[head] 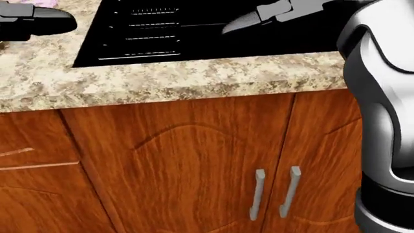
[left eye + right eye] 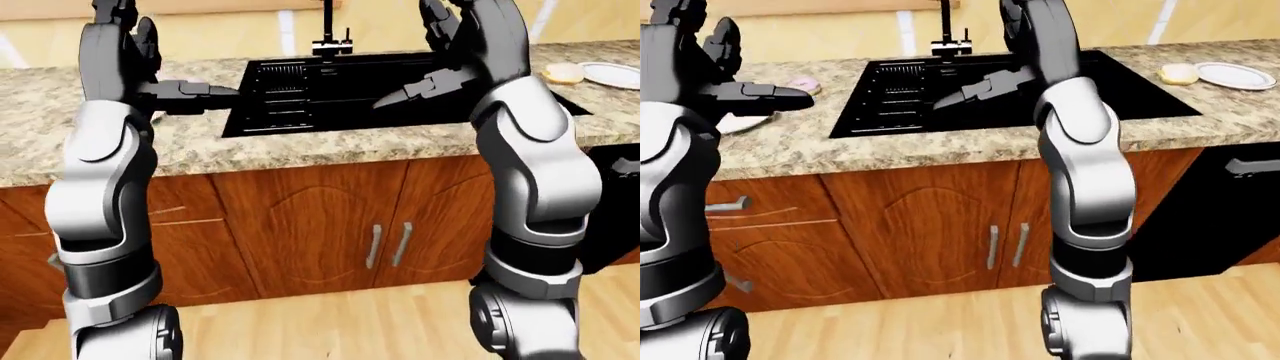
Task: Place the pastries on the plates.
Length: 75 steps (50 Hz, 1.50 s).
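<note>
While unreached, pastries [image 2: 1178,73] beside plates [image 2: 1234,75] on granite counter [image 2: 940,146].

Granite counter [image 2: 940,146] bears pastries [image 2: 1178,73], plates [image 2: 1236,75].

Domestic kitchen, simulated. A speckled granite countertop [image 2: 300,146] runs across the left-eye view and carries a recessed black sink [image 2: 1020,97] with a ribbed draining board and a dark faucet [image 2: 327,34] at its top edge. Below the counter stand reddish wooden cabinet doors [image 2: 320,225] with paired metal bar handles [image 1: 275,193], and drawers [image 2: 765,217] to the left. The floor [image 2: 900,322] is pale wood planking. A white plate [image 2: 1235,74] lies on the counter at right.
</note>
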Available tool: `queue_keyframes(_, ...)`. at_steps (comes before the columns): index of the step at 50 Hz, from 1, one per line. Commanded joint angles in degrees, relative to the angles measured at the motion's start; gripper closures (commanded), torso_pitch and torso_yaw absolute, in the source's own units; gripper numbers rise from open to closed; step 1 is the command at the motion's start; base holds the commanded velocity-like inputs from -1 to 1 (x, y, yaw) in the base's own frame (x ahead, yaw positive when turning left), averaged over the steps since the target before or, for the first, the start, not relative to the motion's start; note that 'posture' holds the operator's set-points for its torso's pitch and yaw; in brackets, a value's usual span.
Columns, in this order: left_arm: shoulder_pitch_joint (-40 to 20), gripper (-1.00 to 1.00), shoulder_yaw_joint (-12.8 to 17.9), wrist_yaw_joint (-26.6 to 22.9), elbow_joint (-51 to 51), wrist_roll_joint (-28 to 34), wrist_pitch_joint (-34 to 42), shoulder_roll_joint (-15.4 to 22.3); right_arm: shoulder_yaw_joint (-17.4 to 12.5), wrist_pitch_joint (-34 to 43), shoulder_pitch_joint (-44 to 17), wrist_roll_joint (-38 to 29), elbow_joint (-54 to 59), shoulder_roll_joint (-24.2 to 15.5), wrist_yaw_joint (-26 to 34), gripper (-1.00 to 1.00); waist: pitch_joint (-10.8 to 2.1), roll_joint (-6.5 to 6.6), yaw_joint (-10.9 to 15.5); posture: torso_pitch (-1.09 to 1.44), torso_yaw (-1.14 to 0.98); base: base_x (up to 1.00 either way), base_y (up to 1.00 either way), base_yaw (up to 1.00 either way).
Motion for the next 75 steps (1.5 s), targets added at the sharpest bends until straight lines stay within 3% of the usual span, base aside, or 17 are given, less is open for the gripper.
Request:
queue_keyframes(1,-1.55,-1.00,0.87,0.57,-1.77,0.14,-1.42,0.93,-0.15,-0.92,-1.42,0.28,-1.97,-0.14,-0.08,-1.00,-1.41,1.38,0.26,0.00,0.00,0.34,0.55,0.00)
queue_keyframes(2,-1.62,-1.00,0.88,0.63,-2.10,0.02,-1.10,0.99,-0.35,-0.23,-1.53,0.42,-2.62,-0.34,-0.14,-1.00,-2.32,4.99,1.13,0.00,0.00,0.35,0.55,0.00)
queue_keyframes(11,-1.03,-1.00,1.16,0.57,-2.47,-0.01,-1.11,1.46,-0.04,-0.45,-1.61,0.78,-2.54,-0.21,-0.38,-1.00,-0.97,-0.09,2.49,0.00,0.00,0.34,0.51,0.00)
queue_keyframes(18,-0.95,-1.00,1.07,0.61,-2.86,0.03,-0.74,1.63,-0.12,-1.25,-2.10,0.87,-2.27,-0.65,-1.26,-1.00,-1.46,0.72,1.70,0.00,0.00,0.01,0.03,0.00)
queue_keyframes(21,-1.02,-1.00,1.24,0.57,-2.70,0.04,-0.72,1.75,0.10,-1.46,-2.15,0.41,-2.20,-0.60,-0.87,-1.00,-1.74,-3.02,2.40,0.00,0.00,0.15,0.38,0.00)
queue_keyframes(24,-0.95,-1.00,1.07,0.62,-2.51,0.20,-1.05,1.49,-0.27,-0.84,-2.34,0.80,-2.55,-0.08,-1.16,-1.00,-0.80,-3.51,2.60,0.00,0.00,0.15,0.43,0.00)
queue_keyframes(27,-0.78,-1.00,1.26,0.64,-2.80,0.15,-0.85,1.54,-0.23,-1.03,-2.46,0.86,-2.09,-0.08,-1.37,-1.00,-1.95,-3.43,2.05,0.00,0.00,0.12,0.43,0.00)
queue_keyframes(31,-0.96,-1.00,1.17,0.51,-2.82,0.19,-0.80,1.67,-0.41,-0.43,-2.48,1.34,-2.27,0.13,-1.90,-1.00,-1.72,-1.07,1.90,0.00,0.00,0.02,0.43,0.00)
queue_keyframes(34,-0.59,-1.00,1.09,0.39,-2.95,0.29,-0.97,1.58,-0.08,-0.47,-2.28,1.27,-2.39,-0.22,-1.69,-1.00,-3.15,6.07,2.36,0.00,0.00,0.00,0.43,0.00)
queue_keyframes(35,-0.52,-1.00,1.14,0.36,-3.02,0.27,-0.86,1.55,-0.09,-0.53,-2.22,1.22,-2.36,-0.19,-1.74,-1.00,-3.25,3.58,1.90,0.00,0.00,0.00,0.43,0.00)
queue_keyframes(38,-0.44,-1.00,1.30,0.26,-3.21,0.33,-0.83,1.67,0.11,0.47,-1.84,1.38,-2.78,0.17,-1.70,-1.00,-2.14,1.69,2.53,0.00,0.00,0.00,0.25,0.00)
queue_keyframes(54,0.28,-1.00,1.10,-0.21,-2.66,1.04,-1.83,1.35,0.08,-2.85,-2.48,0.73,-0.02,0.48,-2.46,-1.00,-3.02,-0.56,2.51,0.00,0.00,0.00,0.00,0.28)
queue_keyframes(58,0.22,-1.00,1.12,-0.40,-3.36,1.21,-1.06,1.41,-0.55,-2.26,-1.90,0.41,-0.44,0.36,-3.59,-1.00,-1.35,-1.92,3.04,0.00,0.00,0.00,0.00,0.17)
queue_keyframes(60,0.15,-1.00,1.01,-0.51,-3.48,1.38,-0.94,1.39,-0.80,-2.58,-2.25,1.17,-0.64,0.28,-3.86,-1.00,-1.88,-4.35,3.52,0.00,0.00,0.00,0.00,0.00)
queue_keyframes(62,0.21,-1.00,1.03,-0.57,-3.48,1.50,-0.92,1.30,0.05,-2.39,-1.63,0.39,-0.89,-0.13,-3.17,-1.00,-2.39,-2.81,3.02,0.00,0.00,0.00,0.08,0.00)
queue_keyframes(67,-0.25,-1.00,0.81,-0.79,-3.16,1.92,-0.97,1.22,-0.34,-2.64,-1.38,0.64,-1.56,0.08,-2.83,-1.00,-3.00,-5.43,2.02,0.00,0.00,0.03,0.59,0.00)
queue_keyframes(75,-0.34,-1.00,0.59,-1.11,-2.93,2.74,-1.08,1.15,-0.21,-2.46,-0.78,1.34,-2.47,0.28,-3.05,-1.00,-2.50,-3.29,1.58,0.00,0.00,0.06,0.61,0.00)
